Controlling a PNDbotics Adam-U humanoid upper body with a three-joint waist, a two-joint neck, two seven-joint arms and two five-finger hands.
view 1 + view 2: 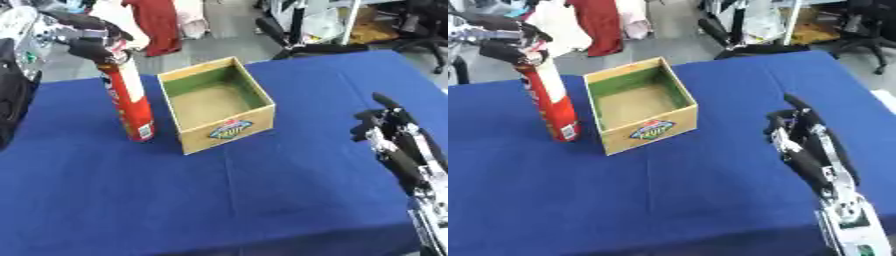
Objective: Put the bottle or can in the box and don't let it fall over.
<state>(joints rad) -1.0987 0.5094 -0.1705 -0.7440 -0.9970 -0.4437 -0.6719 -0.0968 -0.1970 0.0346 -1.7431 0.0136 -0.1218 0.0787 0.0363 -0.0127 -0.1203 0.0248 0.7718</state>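
The tall red can (128, 102) stands upright on the blue table (219, 200) just left of the box (216, 102); I have my left hand (92, 41) curled round its top. My right hand (802, 135) rests with fingers relaxed, holding nothing, well right of the box.

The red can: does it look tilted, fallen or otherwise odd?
The red can leans slightly, its top tipped away from the box, base on the blue cloth. The left hand has its fingers curled round its top. Nothing spilled.
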